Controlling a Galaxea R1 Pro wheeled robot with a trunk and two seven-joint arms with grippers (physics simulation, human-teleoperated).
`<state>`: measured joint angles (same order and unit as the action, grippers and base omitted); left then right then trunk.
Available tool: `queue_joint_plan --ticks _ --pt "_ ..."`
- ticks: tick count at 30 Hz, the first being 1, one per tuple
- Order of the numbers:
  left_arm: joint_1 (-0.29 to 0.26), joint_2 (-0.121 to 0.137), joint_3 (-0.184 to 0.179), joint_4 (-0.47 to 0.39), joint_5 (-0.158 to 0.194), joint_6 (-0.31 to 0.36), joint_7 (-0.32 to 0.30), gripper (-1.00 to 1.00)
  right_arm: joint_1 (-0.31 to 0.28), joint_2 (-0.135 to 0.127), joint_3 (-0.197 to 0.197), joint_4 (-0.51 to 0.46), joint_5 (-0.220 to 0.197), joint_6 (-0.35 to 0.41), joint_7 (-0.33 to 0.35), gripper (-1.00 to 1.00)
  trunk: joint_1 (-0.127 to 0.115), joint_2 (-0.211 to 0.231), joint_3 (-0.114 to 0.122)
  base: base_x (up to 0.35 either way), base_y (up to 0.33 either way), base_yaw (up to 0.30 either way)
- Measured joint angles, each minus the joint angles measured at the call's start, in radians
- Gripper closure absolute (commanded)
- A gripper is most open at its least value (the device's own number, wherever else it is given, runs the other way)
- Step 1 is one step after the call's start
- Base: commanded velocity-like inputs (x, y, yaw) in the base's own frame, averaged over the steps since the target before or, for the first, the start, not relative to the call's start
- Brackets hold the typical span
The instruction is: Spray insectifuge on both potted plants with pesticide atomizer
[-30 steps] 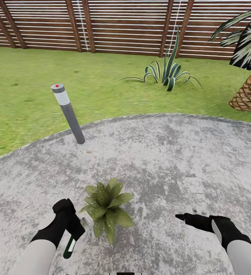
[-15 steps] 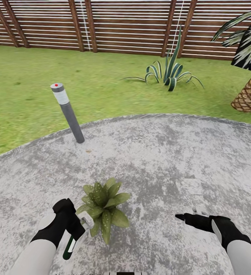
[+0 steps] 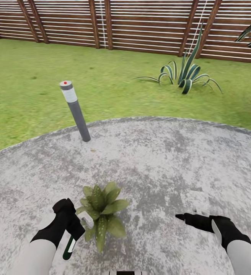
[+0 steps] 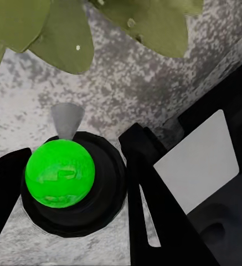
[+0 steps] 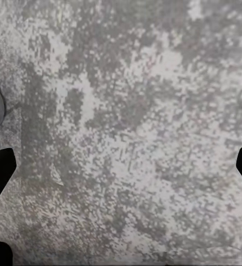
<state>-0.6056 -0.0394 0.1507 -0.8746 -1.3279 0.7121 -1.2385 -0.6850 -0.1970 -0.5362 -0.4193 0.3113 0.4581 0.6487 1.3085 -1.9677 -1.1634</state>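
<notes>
- Holding the pesticide atomizer (image 3: 69, 244), a small slim dark green bottle with a white label, is the left gripper (image 3: 75, 225), black-fingered and clamped on the bottle's upper part; the bottle hangs tilted, base toward the near edge of the scene.
- Left wrist view: bright green round cap (image 4: 59, 173) sits in a black collar between the 2 dark fingers, with a grey cone at its edge aimed toward broad leaves over speckled paving.
- Potted plant (image 3: 101, 210), a low rosette of broad green leaves, stands on the round grey paved patio (image 3: 160, 160), just right of the left gripper; its pot is hidden under the leaves, and leaf tips nearly touch the gripper.
- Right gripper (image 3: 181, 217) hovers low over bare paving, near right, well apart from the plant; its fingers stand spread wide in the right wrist view, with nothing between them.
- Far side: tall grey bollard lamp (image 3: 75, 110) with a red dot at the patio's left edge, green lawn (image 3: 33, 95), spiky long-leaved plant (image 3: 186, 74), brown wooden slat fence (image 3: 140, 23).
- Judgement: pick-up looks done; step in hand is spraying plant 1 of 2.
- Next move calls for keeping the nozzle on the rosette and sweeping across all leaves; the 2nd plant is out of frame and must then be found.
</notes>
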Motion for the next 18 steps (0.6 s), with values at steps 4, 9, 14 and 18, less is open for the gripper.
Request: queue_joint_plan --ticks 4,9,14,18 --pt "-0.001 0.0 0.0 0.0 0.0 0.001 0.0 1.0 0.0 0.0 0.0 0.0 0.0 0.001 0.0 -1.0 0.0 0.0 -0.003 0.028 -0.324 0.231" --pt "0.0 0.0 0.0 0.0 0.0 0.007 0.0 1.0 0.0 0.0 0.0 0.0 0.0 0.0 0.0 -1.0 0.0 0.0 -0.007 0.002 -0.331 0.232" --pt "-0.001 0.0 0.0 -0.001 0.0 0.032 0.0 1.0 0.0 0.0 0.0 0.0 0.0 0.0 0.0 -1.0 0.0 0.0 -0.009 0.0 -0.271 0.25" --pt "-0.001 0.0 0.0 -0.001 0.0 0.033 0.0 1.0 0.0 0.0 0.0 0.001 0.0 -0.001 0.0 -1.0 0.0 0.0 -0.007 0.0 -0.067 0.236"
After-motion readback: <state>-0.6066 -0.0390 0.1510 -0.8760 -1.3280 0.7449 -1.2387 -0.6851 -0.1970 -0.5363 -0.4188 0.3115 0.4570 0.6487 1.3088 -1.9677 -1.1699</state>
